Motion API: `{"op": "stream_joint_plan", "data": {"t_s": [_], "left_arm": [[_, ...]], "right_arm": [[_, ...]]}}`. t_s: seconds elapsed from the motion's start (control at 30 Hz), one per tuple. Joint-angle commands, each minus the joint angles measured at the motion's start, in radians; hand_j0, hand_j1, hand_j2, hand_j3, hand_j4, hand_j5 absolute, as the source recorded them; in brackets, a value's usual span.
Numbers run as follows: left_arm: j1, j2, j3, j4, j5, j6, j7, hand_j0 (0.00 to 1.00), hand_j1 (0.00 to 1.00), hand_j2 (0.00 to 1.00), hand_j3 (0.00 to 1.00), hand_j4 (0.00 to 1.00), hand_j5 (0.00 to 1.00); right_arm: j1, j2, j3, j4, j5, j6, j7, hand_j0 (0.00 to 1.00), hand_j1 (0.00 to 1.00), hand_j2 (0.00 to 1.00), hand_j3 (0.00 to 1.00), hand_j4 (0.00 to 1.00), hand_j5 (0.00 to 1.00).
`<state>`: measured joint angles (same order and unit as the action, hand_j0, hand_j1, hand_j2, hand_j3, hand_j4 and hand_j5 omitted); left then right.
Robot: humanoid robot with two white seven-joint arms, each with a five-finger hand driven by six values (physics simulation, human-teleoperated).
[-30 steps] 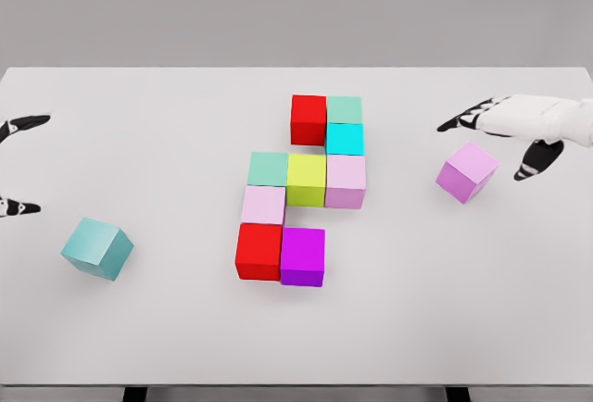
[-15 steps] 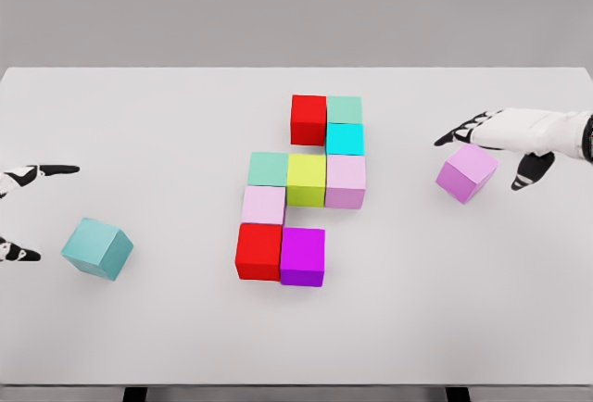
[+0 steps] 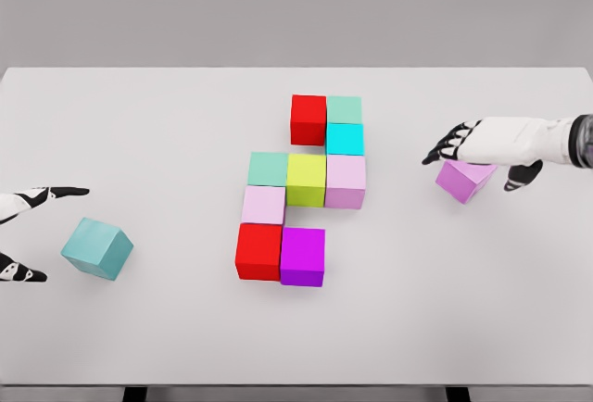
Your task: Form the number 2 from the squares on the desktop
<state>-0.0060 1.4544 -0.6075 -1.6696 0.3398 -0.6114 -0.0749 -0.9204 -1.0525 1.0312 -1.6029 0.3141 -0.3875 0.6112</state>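
Observation:
Several coloured cubes are joined in a cluster (image 3: pixel 306 189) at the table's middle, from a red cube (image 3: pixel 309 119) at the top to a magenta cube (image 3: pixel 303 257) at the bottom. A loose violet cube (image 3: pixel 463 182) lies at the right. My right hand (image 3: pixel 477 147) hovers over it with fingers spread, covering its top, holding nothing. A loose teal cube (image 3: pixel 97 247) lies at the left. My left hand (image 3: pixel 23 231) is just left of it, open, thumb and finger spread either side of a gap, not touching the cube.
The white table (image 3: pixel 167 124) ends at a front edge near the picture's bottom. A grey wall stands behind it.
My right hand has come down and left over the violet cube. My left hand has moved down and right toward the teal cube. Neither cube has moved.

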Motion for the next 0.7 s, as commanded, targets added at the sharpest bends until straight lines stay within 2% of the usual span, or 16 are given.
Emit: {"op": "stream_joint_plan", "data": {"t_s": [0.0, 0.07, 0.1, 0.33, 0.43, 0.5, 0.67], "left_arm": [[0.000, 0.001, 0.002, 0.002, 0.004, 0.001, -0.003, 1.00, 1.00, 1.00, 1.00, 1.00, 1.00], [-0.003, 0.003, 0.005, 0.004, 0.001, 0.001, -0.020, 1.00, 1.00, 1.00, 1.00, 1.00, 1.00], [-0.005, 0.003, 0.006, 0.004, 0.001, 0.001, -0.042, 1.00, 1.00, 1.00, 1.00, 1.00, 1.00], [-0.012, -0.016, 0.009, 0.007, -0.001, 0.001, -0.077, 1.00, 1.00, 1.00, 1.00, 1.00, 1.00], [-0.037, -0.043, 0.009, 0.013, -0.011, 0.001, -0.079, 1.00, 1.00, 1.00, 1.00, 1.00, 1.00], [-0.083, -0.092, 0.008, 0.041, -0.041, 0.001, -0.077, 1.00, 1.00, 1.00, 1.00, 1.00, 1.00], [-0.100, -0.095, 0.008, 0.044, -0.036, 0.001, -0.077, 1.00, 1.00, 1.00, 1.00, 1.00, 1.00]], "right_arm": [[0.000, 0.028, -0.003, 0.061, 0.005, -0.013, 0.000, 1.00, 1.00, 1.00, 1.00, 1.00, 1.00], [-0.002, 0.042, -0.008, 0.087, 0.002, -0.002, 0.000, 1.00, 1.00, 1.00, 1.00, 1.00, 1.00], [-0.008, 0.063, -0.011, 0.123, -0.003, 0.001, 0.000, 1.00, 1.00, 1.00, 1.00, 1.00, 1.00], [-0.009, 0.089, -0.011, 0.179, -0.009, 0.004, 0.000, 1.00, 1.00, 1.00, 1.00, 1.00, 1.00], [-0.008, 0.098, -0.010, 0.189, -0.009, 0.004, 0.000, 1.00, 1.00, 1.00, 1.00, 1.00, 1.00], [-0.006, 0.109, -0.006, 0.212, -0.007, 0.004, 0.000, 1.00, 1.00, 1.00, 1.00, 1.00, 1.00], [-0.005, 0.108, -0.003, 0.227, -0.007, 0.002, 0.000, 1.00, 1.00, 1.00, 1.00, 1.00, 1.00]]}}
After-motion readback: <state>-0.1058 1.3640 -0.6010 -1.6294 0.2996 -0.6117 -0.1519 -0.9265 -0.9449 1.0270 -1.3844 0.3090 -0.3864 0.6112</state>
